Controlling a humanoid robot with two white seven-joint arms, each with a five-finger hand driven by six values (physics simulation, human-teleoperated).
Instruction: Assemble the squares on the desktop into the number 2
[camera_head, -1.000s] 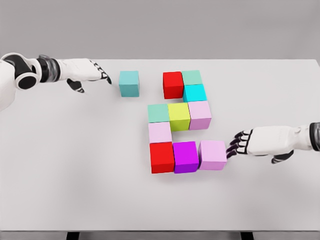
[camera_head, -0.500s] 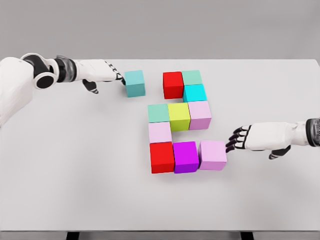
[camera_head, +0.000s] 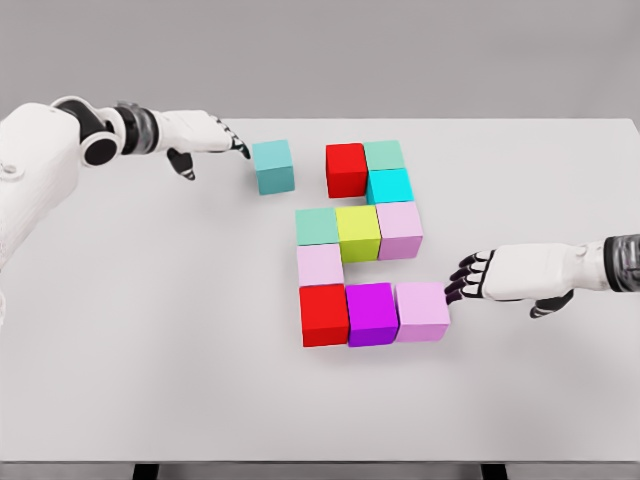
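Left hand (camera_head: 212, 137) – fingers extended, ungrasping – touches teal cube (camera_head: 273, 165); red cube (camera_head: 346, 169) just beyond; right hand (camera_head: 478, 280) likewise ungrasping.

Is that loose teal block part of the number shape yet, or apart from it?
Apart. The teal block sits alone, a bare gap separating it from the red block.

A lone teal cube (camera_head: 273, 166) sits upright at the left hand's (camera_head: 205, 134) fingertips, apart from the rest. Ten coloured cubes form a near-complete 2, its pink end cube (camera_head: 422, 311) at the right hand's (camera_head: 505, 275) fingertips.
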